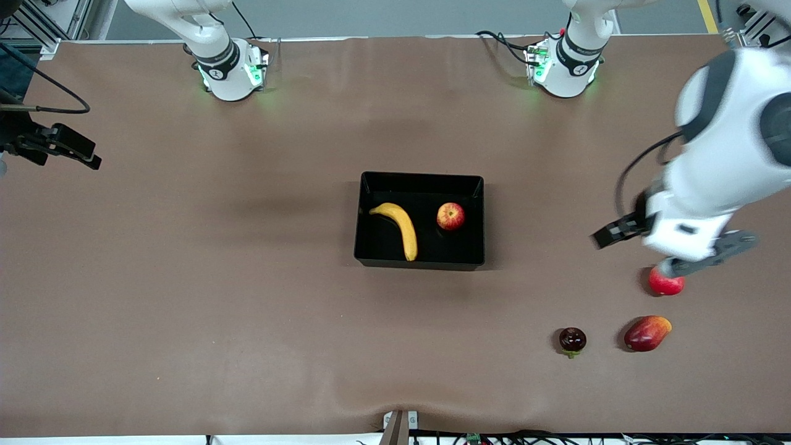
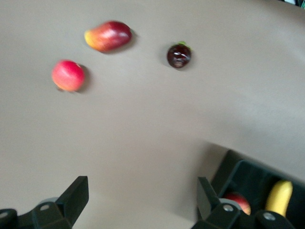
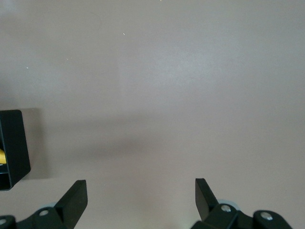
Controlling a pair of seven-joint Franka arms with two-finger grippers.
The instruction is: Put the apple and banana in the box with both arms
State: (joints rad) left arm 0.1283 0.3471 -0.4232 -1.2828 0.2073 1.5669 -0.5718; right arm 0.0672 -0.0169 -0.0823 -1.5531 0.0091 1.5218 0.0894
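The black box (image 1: 420,177) sits mid-table. Inside it lie the yellow banana (image 1: 398,227), toward the right arm's end, and the red-and-yellow apple (image 1: 450,216) beside it, toward the left arm's end. My left arm (image 1: 710,173) hangs over bare table toward its own end, apart from the box. The left gripper (image 2: 143,200) is open and holds nothing. Its wrist view shows a box corner (image 2: 238,167) with the apple (image 2: 239,201) and banana (image 2: 279,195) inside. My right gripper (image 3: 141,200) is open and empty over bare table, with a box corner (image 3: 14,143) at the view's edge.
Three loose fruits lie toward the left arm's end, nearer the front camera than the box. They are a round red fruit (image 1: 666,283) just beneath the left hand, an oblong red mango (image 1: 647,333) and a small dark fruit (image 1: 572,340). A cable clamp (image 1: 398,421) sits at the table's front edge.
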